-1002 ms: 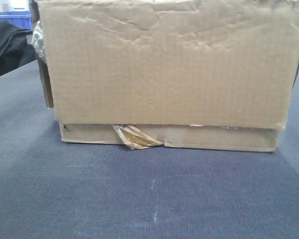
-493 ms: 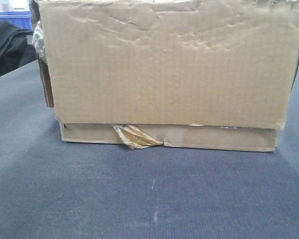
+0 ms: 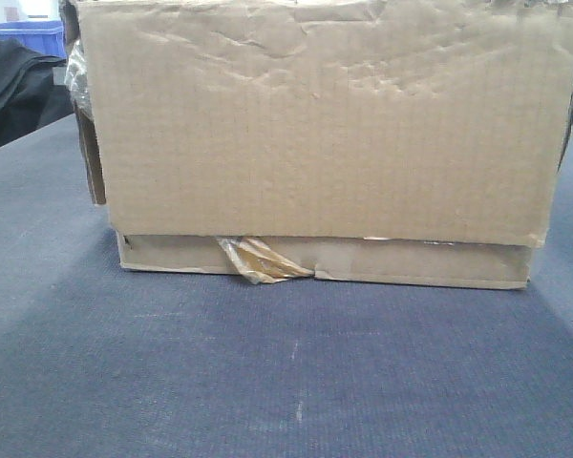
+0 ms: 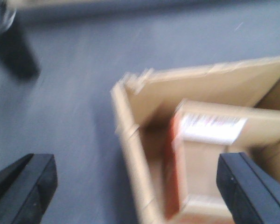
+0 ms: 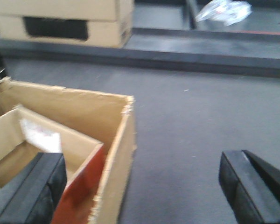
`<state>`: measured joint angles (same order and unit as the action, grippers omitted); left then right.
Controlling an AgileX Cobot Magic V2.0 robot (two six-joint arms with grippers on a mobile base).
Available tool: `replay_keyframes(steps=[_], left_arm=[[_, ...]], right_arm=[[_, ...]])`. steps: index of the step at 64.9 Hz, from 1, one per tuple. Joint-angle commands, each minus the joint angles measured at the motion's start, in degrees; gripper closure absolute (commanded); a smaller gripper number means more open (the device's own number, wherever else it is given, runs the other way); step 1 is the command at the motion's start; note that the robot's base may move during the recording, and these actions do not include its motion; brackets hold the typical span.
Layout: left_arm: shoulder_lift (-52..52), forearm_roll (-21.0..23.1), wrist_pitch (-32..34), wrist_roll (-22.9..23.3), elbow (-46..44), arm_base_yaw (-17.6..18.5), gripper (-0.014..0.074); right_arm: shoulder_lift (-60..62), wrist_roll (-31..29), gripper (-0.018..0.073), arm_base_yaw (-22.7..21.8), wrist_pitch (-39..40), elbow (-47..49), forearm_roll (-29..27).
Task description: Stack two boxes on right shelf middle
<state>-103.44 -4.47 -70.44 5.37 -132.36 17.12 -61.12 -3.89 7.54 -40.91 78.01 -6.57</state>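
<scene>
Comparing with a second ago: the large brown corrugated cardboard carton (image 3: 325,134) has barely moved in the front view. Its lower left corner is a hair further right. The torn yellowish tape (image 3: 263,260) is in the same spot on the lower edge. Carton sits on the dark grey cloth-covered desk (image 3: 286,382).

Left tool (image 4: 137,193) is spread wide and grips nothing. The carton's open corner lies between its fingers: left finger over bare desk, right finger over the carton's inside. That view is motion-blurred.

Right tool (image 5: 140,186) is also spread wide, nothing held. The carton's side wall lies between its fingers, and the left finger is above the smaller red-sided cardboard box (image 5: 81,184) inside the carton.

A second brown carton with a dark handle slot (image 5: 60,18) sits well ahead of the right tool, off to its left.
</scene>
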Motion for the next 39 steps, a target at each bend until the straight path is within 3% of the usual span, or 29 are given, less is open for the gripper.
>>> replay_keyframes(steps=[1, 18, 39], left_arm=[[2.8, 1.3, 0.5, -0.5, 5.2, -1.4, -0.0003], [3.9, 2.8, 0.5, -0.6, 14.7, -0.1, -0.0003], [3.3, 4.5, 0.5, -0.6, 24.2, -0.1, -0.0003]], right_arm=[[-3.2, 0.0, -0.0009, 1.3, -2.5, 2.8, 0.4], [-12.7, 0.0, -0.0009, 3.0, -11.9, 7.1, 0.0], [-22.8, 0.0, -0.0009, 5.7, -15.1, 7.1, -0.4]])
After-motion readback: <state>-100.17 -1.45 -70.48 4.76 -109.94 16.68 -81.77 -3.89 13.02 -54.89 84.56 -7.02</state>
